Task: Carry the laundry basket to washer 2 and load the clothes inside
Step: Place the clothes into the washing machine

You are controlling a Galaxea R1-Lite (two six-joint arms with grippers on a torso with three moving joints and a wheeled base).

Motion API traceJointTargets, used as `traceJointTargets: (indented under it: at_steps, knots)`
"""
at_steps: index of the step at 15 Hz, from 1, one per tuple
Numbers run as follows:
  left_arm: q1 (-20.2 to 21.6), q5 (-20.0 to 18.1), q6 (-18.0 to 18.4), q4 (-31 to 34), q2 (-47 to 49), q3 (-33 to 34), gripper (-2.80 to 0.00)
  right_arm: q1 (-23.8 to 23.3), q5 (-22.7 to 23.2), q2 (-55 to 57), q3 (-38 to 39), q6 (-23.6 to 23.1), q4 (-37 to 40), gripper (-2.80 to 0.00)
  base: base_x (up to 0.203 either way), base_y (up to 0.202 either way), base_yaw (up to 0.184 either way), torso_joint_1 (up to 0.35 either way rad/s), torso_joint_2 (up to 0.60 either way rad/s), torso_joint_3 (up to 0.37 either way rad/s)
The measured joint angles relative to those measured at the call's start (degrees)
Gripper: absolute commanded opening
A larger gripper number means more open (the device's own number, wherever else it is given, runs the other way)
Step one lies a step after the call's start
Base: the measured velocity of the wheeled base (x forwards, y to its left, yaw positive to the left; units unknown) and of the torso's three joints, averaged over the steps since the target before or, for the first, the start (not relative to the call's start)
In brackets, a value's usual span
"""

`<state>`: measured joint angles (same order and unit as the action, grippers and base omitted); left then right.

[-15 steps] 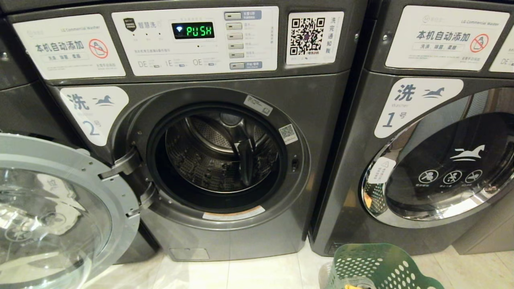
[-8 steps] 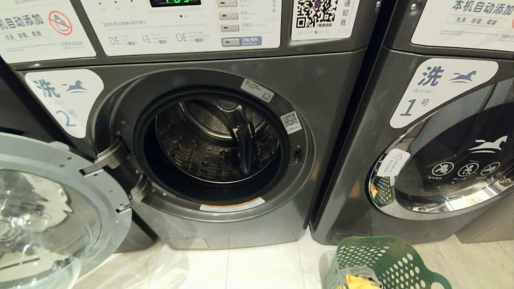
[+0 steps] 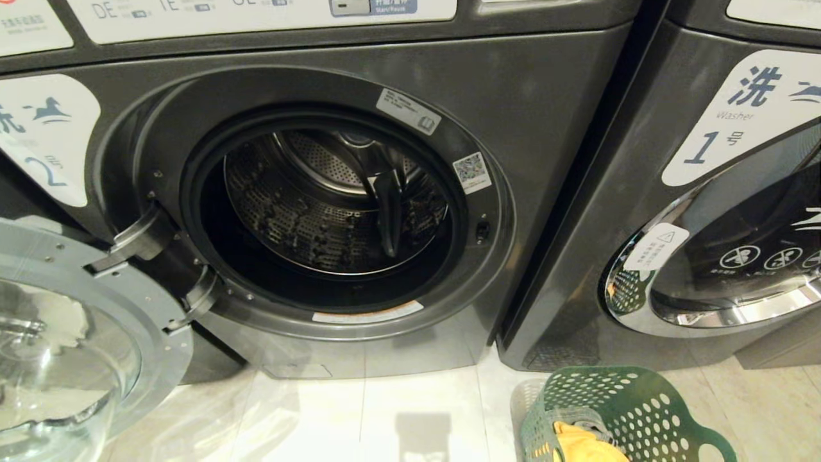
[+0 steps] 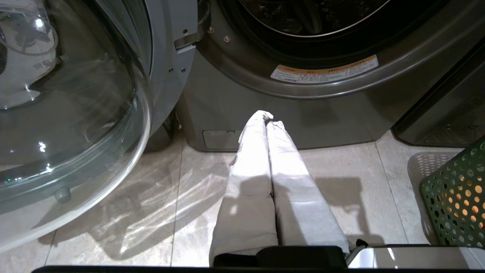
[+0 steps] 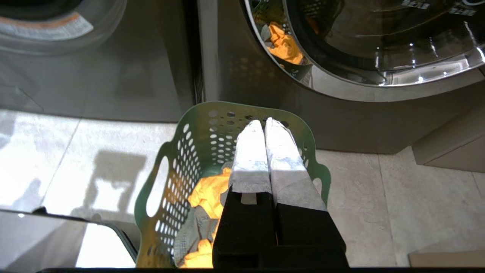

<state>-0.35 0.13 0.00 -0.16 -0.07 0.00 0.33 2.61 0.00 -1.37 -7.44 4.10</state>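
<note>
Washer 2 (image 3: 551,115) fills the head view, its steel drum (image 3: 321,205) bare inside. Its glass door (image 3: 70,346) hangs swung wide to the left. The dark green laundry basket (image 3: 632,410) stands on the tiled floor before washer 1, at the lower right. Yellow clothes (image 5: 208,193) and a grey garment lie inside it. My right gripper (image 5: 264,122) hangs shut above the basket's (image 5: 182,151) opening, holding nothing. My left gripper (image 4: 268,116) is shut and empty, held high above the floor, pointing toward washer 2's (image 4: 310,121) base. Neither arm shows in the head view.
Washer 1 (image 3: 718,212) stands to the right, door closed, its chrome rim mirroring the basket. The open glass door (image 4: 68,113) juts out over the floor beside my left gripper. Pale tiles (image 3: 385,417) run between door and basket.
The whole head view has tilted downward: the control panel slid off the top, and more floor and basket came into sight. Nothing in the scene itself moved.
</note>
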Motion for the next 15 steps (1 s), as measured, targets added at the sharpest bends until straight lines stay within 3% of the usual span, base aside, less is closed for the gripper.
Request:
traceJointTargets:
  at_steps: [15]
  knots:
    - [0.00,0.00,-0.27,-0.05,0.00,0.00,-2.80,-0.02,-0.29,0.02,-0.12,-0.19,0.23,-2.80,0.000,0.000,0.000,0.003,0.00,-0.174]
